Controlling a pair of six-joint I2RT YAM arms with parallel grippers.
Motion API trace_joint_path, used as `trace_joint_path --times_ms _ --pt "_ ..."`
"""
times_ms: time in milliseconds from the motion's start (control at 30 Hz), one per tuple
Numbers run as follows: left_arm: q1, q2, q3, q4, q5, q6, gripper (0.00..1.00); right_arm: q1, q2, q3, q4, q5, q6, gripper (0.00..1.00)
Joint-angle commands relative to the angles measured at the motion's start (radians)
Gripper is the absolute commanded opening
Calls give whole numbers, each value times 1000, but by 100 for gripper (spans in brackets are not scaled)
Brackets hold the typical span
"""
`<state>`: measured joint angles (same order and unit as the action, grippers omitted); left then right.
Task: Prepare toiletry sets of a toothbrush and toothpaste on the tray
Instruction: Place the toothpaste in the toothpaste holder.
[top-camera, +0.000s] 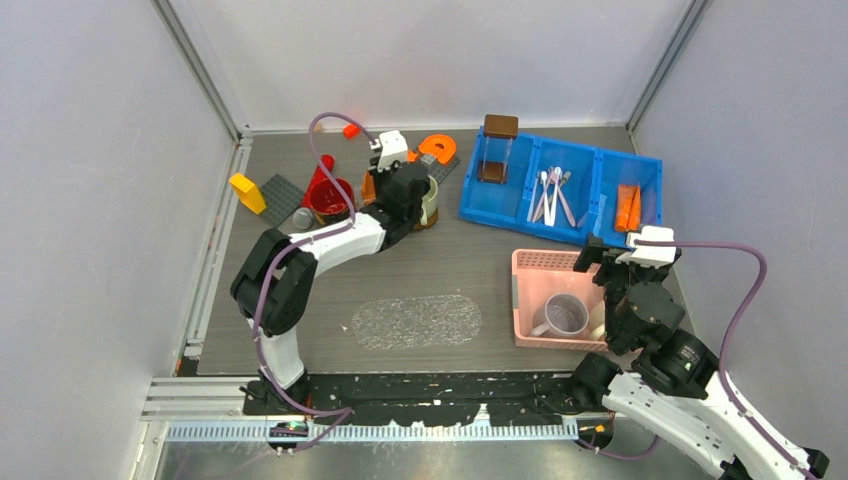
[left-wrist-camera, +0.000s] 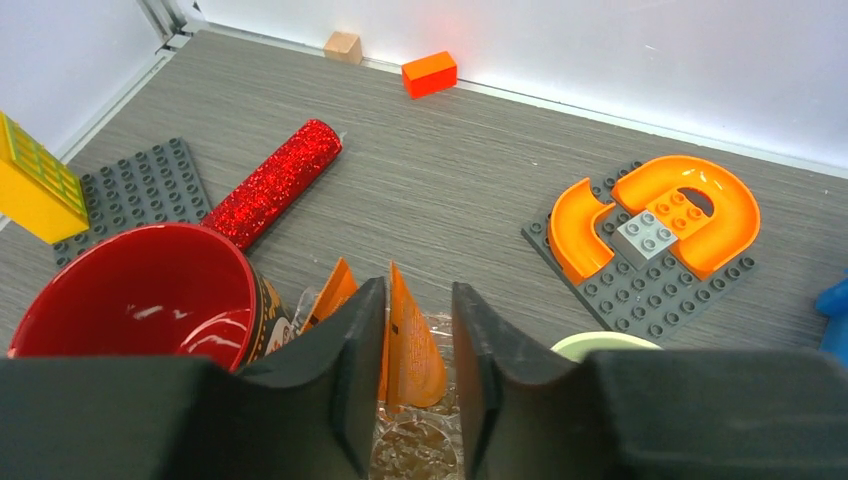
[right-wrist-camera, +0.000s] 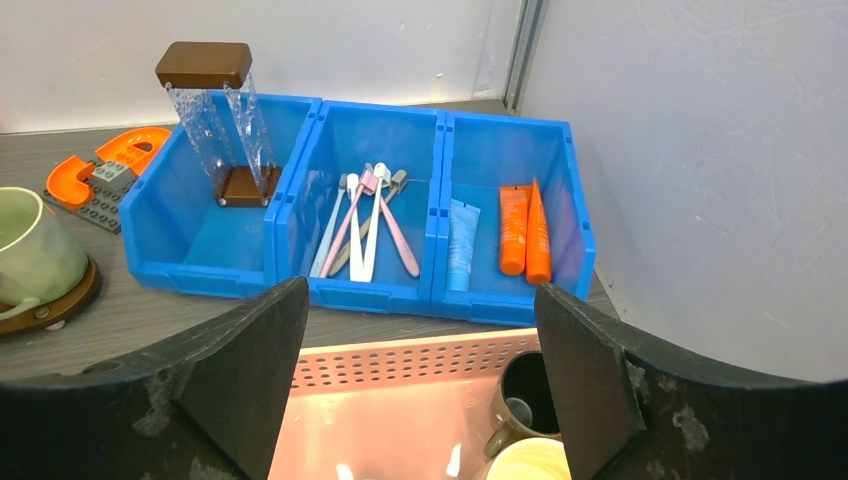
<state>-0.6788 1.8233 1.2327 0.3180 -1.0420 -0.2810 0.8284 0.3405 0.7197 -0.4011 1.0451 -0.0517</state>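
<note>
Our left pincer (left-wrist-camera: 418, 310) straddles a toothpaste tube (left-wrist-camera: 412, 350), grasp we cannot tell; right pincer (right-wrist-camera: 420, 302) hangs released over the tray (right-wrist-camera: 400, 370).

No legible text anywhere, fine dark print on the orange toothpaste tube (left-wrist-camera: 412, 345) too small to read, markings on the red mug's (left-wrist-camera: 130, 290) side blurred

white arms (top-camera: 340, 240), black joints (top-camera: 275, 285), purple cables (top-camera: 750, 272)
</note>
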Motion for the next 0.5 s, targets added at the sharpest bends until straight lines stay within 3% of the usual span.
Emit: trace_joint_path --times_ms 0,467 --pt "-2 -9 -11 90 -44 -31 38 3 -2 0 24 -3 -4 89" --pt "-5 -192 -15 -31 80 -87 68 3 59 74 -17 -24 43 90"
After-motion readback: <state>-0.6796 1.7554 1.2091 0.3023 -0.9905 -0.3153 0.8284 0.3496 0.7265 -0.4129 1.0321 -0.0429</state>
